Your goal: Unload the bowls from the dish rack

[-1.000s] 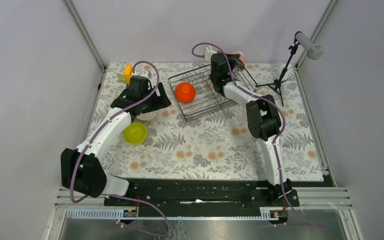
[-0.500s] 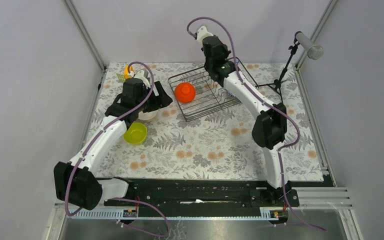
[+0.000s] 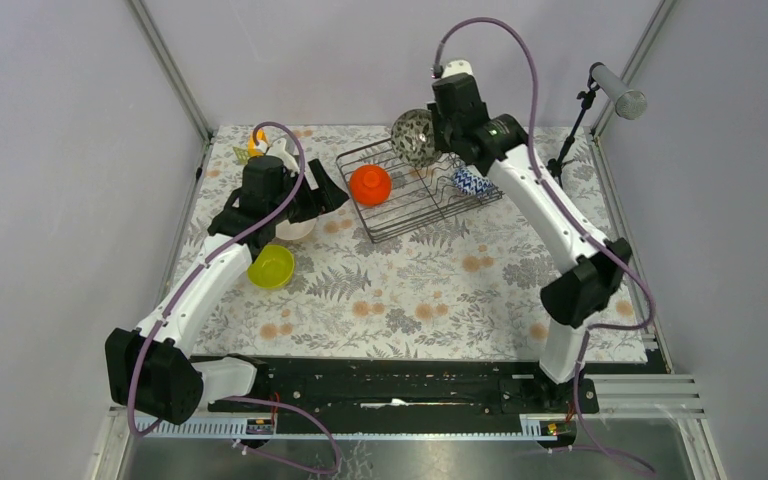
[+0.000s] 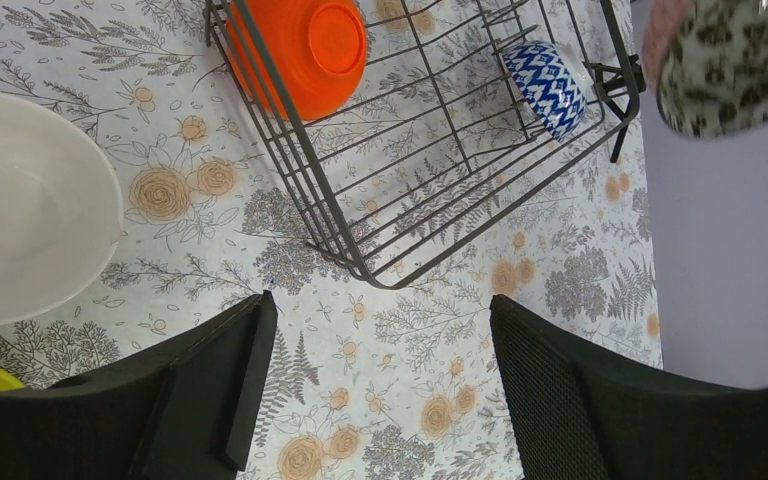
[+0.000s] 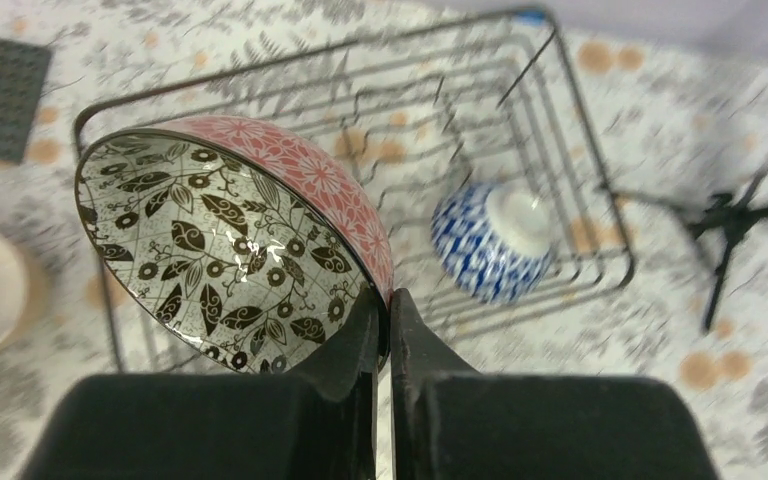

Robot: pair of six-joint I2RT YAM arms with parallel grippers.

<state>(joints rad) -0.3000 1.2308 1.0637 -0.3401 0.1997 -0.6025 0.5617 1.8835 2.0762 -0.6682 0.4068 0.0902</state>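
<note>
The dark wire dish rack point(image 3: 392, 225) stands at the back of the table. It holds one orange bowl point(image 3: 370, 184) and the blue-and-white bowl point(image 3: 472, 181). My right gripper point(image 5: 384, 305) is shut on the rim of the pink patterned bowl point(image 5: 220, 250) and holds it above the rack's far side point(image 3: 414, 137). My left gripper point(image 4: 380, 330) is open and empty above the table, just left of the rack's near corner point(image 4: 360, 265). The cream bowl point(image 3: 295, 230) and the yellow-green bowl point(image 3: 270, 266) sit on the table to the left. A second orange bowl is not in view.
A small tripod stand point(image 3: 565, 150) stands right of the rack. A small orange-yellow block point(image 3: 256, 143) is at the back left corner. A flat dark grey finger of my left gripper is left of the rack.
My right arm has risen from inside the rack with the pink patterned bowl, now held above it. My left arm has risen slightly.
</note>
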